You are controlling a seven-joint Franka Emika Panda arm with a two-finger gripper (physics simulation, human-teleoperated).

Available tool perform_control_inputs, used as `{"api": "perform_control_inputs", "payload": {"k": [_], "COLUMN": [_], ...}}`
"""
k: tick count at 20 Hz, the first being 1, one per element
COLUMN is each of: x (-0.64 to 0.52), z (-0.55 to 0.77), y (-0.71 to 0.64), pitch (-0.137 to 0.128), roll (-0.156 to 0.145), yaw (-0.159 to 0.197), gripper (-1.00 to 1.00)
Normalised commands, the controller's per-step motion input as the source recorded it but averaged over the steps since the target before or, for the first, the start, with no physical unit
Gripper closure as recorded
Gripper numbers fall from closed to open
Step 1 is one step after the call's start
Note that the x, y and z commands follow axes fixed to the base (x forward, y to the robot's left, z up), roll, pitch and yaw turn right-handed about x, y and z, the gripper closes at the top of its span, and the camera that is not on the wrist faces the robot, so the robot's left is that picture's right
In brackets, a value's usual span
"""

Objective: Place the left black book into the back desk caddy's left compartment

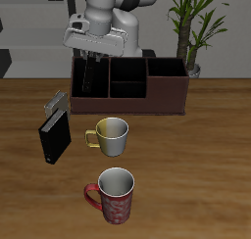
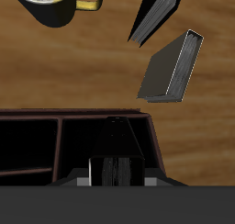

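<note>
Two mugs (image 1: 114, 194) (image 1: 110, 134), two loose books (image 1: 55, 135) (image 1: 56, 105); tool (image 1: 90, 59) clamps third book (image 1: 87, 78) over caddy (image 1: 167, 91).

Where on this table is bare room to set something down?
Bare wood lies in front of the red mug and beyond the caddy's plant-side end. Crowded: books, yellow mug and caddy, pincer over it.

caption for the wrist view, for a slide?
Gripper lowers a black book into the caddy end compartment; two books remain on the table.
</note>
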Motion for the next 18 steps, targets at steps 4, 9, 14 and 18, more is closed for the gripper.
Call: {"api": "perform_control_inputs", "payload": {"k": [4,9,14,18], "x": [0.02,0.09,-0.02,-0.08], "z": [-0.04,-0.12,-0.11,0.02], "y": [-0.05,-0.07,0.03,0.11], "pitch": [0.007,0.028,0.030,0.009], "roll": [-0.006,-0.004,0.019,0.016], "yaw": [-0.002,-0.008,-0.023,0.004], "gripper": [1.00,1.00,1.00,1.00]}}
